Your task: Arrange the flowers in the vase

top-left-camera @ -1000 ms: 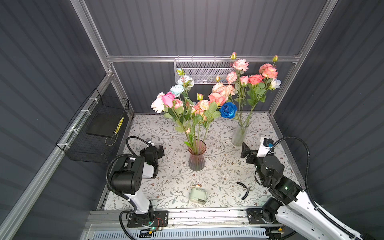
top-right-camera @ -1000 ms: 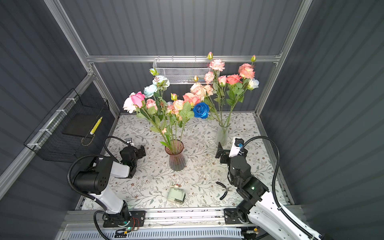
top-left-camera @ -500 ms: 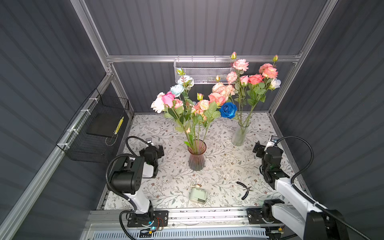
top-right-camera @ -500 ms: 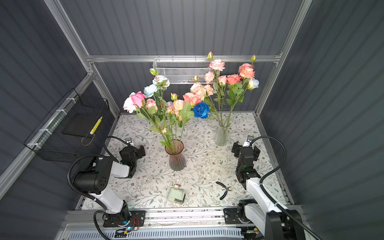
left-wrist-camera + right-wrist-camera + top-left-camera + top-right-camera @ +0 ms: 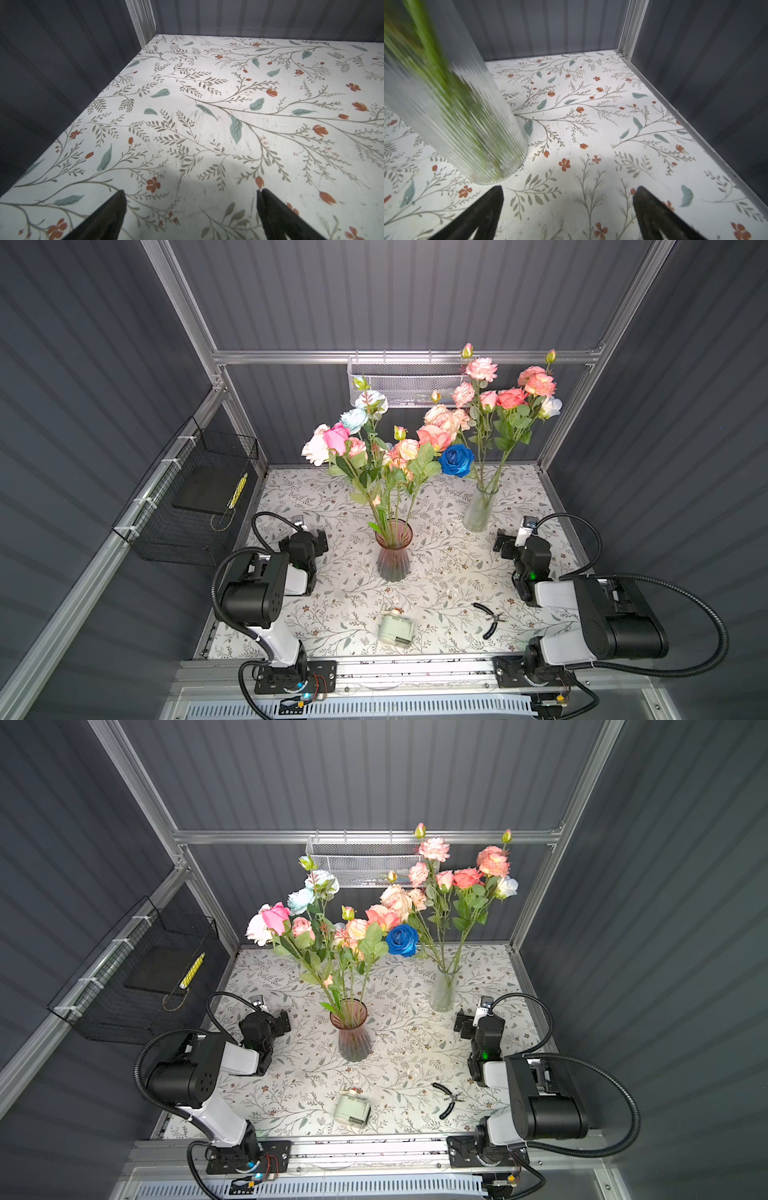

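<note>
In both top views a pink glass vase (image 5: 393, 556) (image 5: 353, 1036) stands mid-table holding several flowers (image 5: 374, 439) (image 5: 316, 915) in pink, peach, white and pale blue. A deep blue rose (image 5: 456, 460) (image 5: 402, 940) hangs at that bunch's right edge. A clear ribbed vase (image 5: 478, 510) (image 5: 444, 990) (image 5: 452, 116) at the back right holds more pink and peach flowers (image 5: 498, 402). My left gripper (image 5: 318, 539) (image 5: 191, 199) rests open and empty, low at the left. My right gripper (image 5: 503, 543) (image 5: 568, 197) is open and empty just beside the clear vase's base.
Black pliers (image 5: 490, 618) (image 5: 449, 1100) and a small pale green box (image 5: 397, 628) lie near the front edge. A black wire basket (image 5: 195, 497) hangs on the left wall, a white mesh basket (image 5: 407, 381) on the back wall. Metal rails border the floral tabletop (image 5: 207, 104).
My right arm has folded back toward its base at the right, its gripper staying open near the clear vase. The left arm has not moved.
</note>
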You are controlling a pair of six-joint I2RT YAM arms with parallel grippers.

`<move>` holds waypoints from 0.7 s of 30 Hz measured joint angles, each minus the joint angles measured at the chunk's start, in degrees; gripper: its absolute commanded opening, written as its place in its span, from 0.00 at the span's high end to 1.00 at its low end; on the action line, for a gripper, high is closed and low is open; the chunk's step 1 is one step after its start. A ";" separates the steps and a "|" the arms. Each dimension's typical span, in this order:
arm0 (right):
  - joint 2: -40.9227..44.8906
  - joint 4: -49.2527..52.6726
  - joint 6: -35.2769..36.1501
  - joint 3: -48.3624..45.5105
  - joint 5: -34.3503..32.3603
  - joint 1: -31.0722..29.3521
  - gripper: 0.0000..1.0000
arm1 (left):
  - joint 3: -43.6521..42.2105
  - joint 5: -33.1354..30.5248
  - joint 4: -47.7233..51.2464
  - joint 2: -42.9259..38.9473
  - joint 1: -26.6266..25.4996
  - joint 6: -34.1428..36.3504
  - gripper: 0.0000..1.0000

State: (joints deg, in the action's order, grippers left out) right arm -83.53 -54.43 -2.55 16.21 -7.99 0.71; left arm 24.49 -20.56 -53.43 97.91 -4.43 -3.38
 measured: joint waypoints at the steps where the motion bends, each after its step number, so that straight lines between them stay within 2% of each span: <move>1: -0.02 -0.22 -0.33 0.55 0.35 0.59 0.01 | 0.00 0.00 0.02 0.00 0.00 0.00 0.00; 21: 0.07 -1.31 -1.77 1.46 1.42 2.03 0.01 | 0.22 0.00 0.00 0.00 -0.04 0.00 0.00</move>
State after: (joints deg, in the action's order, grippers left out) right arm -83.46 -55.75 -4.32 17.67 -6.57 2.74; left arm 24.71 -20.56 -53.43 97.91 -4.47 -3.38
